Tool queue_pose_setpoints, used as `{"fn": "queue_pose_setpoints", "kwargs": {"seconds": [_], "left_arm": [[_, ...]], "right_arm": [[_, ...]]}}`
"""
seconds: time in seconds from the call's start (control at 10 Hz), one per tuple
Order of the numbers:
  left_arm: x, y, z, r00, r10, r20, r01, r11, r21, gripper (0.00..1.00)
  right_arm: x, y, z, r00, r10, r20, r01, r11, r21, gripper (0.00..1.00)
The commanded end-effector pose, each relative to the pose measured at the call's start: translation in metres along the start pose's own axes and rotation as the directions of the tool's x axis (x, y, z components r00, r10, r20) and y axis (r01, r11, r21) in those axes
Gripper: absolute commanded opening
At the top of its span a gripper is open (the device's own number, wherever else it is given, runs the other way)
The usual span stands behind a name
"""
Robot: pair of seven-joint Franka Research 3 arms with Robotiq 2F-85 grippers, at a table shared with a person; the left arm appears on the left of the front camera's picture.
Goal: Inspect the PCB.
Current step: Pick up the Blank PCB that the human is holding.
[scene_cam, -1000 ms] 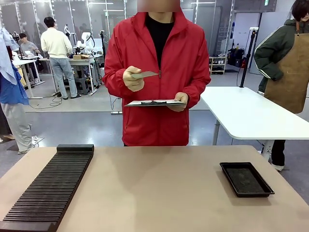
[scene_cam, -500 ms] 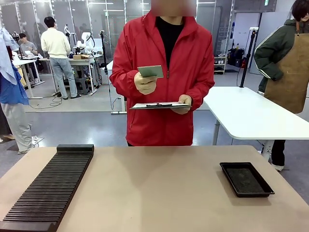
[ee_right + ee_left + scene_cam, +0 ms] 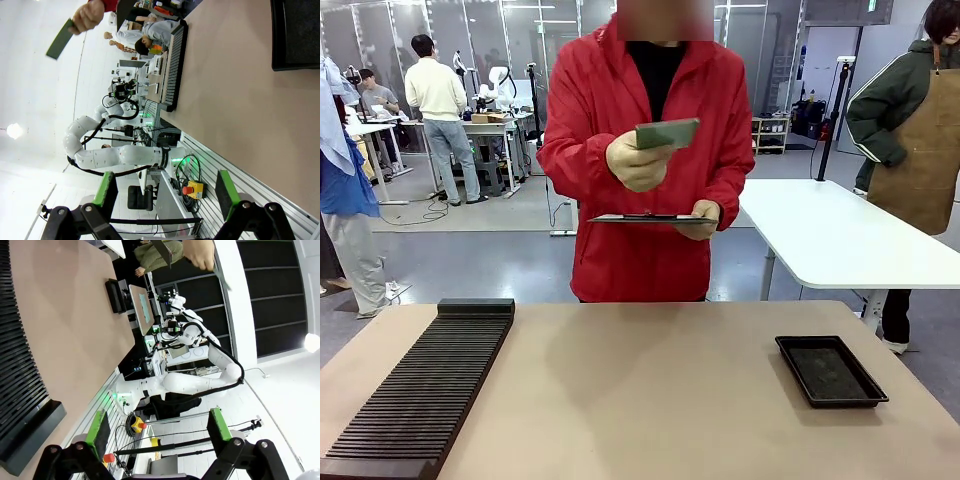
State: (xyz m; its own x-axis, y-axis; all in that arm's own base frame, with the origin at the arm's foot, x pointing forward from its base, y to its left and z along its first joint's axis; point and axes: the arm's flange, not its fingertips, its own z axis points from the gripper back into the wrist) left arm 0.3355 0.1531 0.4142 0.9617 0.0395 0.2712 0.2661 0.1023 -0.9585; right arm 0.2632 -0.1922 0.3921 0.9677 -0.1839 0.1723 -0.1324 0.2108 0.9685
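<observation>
Two open, empty claws: left claw and right claw. The PCB is held up in the person's hand, well beyond both claws, across the table. Step in hand: the person's inspection. Next, probably, one claw must reach forward to receive it.

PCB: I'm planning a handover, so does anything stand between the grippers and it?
Nothing visible does. The person's hand holds the PCB up beyond the table, above a clipboard; the rack and black tray lie off to the sides.
</observation>
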Motion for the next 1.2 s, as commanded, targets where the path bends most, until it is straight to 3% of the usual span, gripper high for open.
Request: {"fn": "queue_pose_setpoints", "kwargs": {"seconds": [0.0, 0.8, 1.0, 1.1], "left_arm": [[-0.003, 0.000, 0.000, 1.000, 0.003, -0.007, -0.003, 1.000, -0.007, 1.00], [-0.003, 0.000, 0.000, 1.000, 0.003, -0.007, -0.003, 1.000, -0.007, 1.00], [-0.003, 0.000, 0.000, 1.000, 0.003, -0.007, -0.003, 1.000, -0.007, 1.00], [-0.003, 0.000, 0.000, 1.000, 0.003, -0.007, -0.003, 1.000, -0.007, 1.00]], "right_arm": [[0.000, 0.002, 0.001, 1.000, 0.003, 0.002, -0.003, 1.000, 0.003, 1.00], [0.000, 0.000, 0.000, 1.000, 0.000, 0.000, 0.000, 1.000, 0.000, 1.00], [0.008, 0.029, -0.010, 0.998, -0.048, -0.050, 0.051, 0.996, 0.079, 1.00], [0.015, 0.045, -0.019, 0.997, -0.074, -0.030, 0.076, 0.994, 0.073, 1.00]]}}
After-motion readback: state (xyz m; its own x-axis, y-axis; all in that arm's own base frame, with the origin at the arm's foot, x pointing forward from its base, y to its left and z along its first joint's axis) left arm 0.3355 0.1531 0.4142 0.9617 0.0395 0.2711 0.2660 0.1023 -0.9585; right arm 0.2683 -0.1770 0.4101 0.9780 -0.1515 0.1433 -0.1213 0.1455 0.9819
